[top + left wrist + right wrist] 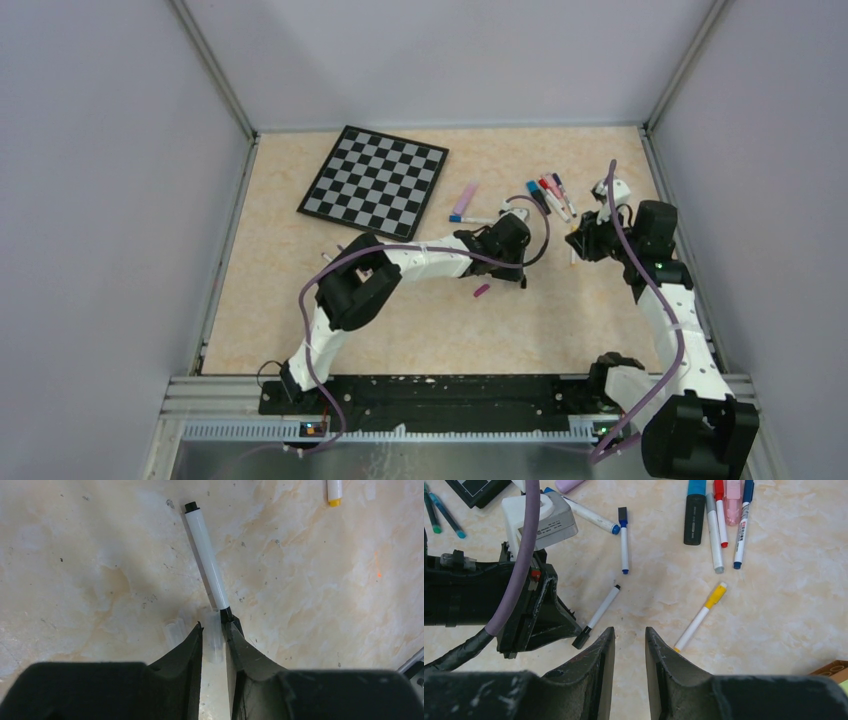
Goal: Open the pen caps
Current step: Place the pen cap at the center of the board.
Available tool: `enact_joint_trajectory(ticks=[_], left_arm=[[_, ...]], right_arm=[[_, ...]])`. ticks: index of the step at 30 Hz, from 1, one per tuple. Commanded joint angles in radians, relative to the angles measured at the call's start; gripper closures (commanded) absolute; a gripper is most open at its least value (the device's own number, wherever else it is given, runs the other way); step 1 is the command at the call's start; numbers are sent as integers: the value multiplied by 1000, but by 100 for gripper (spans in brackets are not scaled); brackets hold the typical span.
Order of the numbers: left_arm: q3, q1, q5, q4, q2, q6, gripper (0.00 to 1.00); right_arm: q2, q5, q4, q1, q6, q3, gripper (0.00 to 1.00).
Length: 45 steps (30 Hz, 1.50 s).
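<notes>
Near the middle of the beige marbled tabletop (pixel 270 300), the left gripper (pixel 214 626) hangs low with its black fingers a narrow gap apart. It is clamped on nothing I can make out; only a pale translucent shape shows in the gap. Just ahead of it lies a thin white pen (pixel 209 562), its stubby black cap (pixel 582 640) right at one fingertip. To its right the right gripper (pixel 630 630) hovers above the table, jaws slightly parted and empty; a white pen with a yellow cap (pixel 704 612) lies slantwise just beside it. Farther back a row of capped pens (pixel 714 535) — blue, grey, red and pink tops — lies side by side. A small purple cap (pixel 482 291) lies loose near the left gripper, and a black-and-white chessboard (pixel 375 180) sits well apart at the back left.
</notes>
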Motion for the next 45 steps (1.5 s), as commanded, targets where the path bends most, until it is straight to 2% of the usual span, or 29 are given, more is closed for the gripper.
enact_joint_trajectory(ticks=[1,7,12,17,22,24,29,35,41,45], left_arm=[[36,3,10,4,-2,4,73],[37,3,10,3,-33,-1,71],[-9,3,-15,29,-126,-5,70],[-163,4,-25,154,-290,32,69],[-358,3,-88,245,-506,110,67],[-439,3,-120,271,-594,143,62],[-642,3,-214,302,-817,207,41],[-823,11,-322,319,-1035,217,3],[-985,26,-294,389,-1216,176,1],[-1044,33,-306,403,-1280,149,1]], right_arm=[[0,-4,40,-12,7,-8,73],[5,-8,39,-14,2,-11,73],[15,-47,29,-14,-16,-16,72],[28,-125,13,-14,-47,-23,69],[28,-284,-7,-14,-138,-46,57],[26,-363,-15,-14,-169,-57,53],[49,-451,-53,-14,-236,-52,51],[109,-435,-159,-9,-319,14,50],[181,-264,-213,64,-312,74,49],[227,-99,-152,81,-190,112,48]])
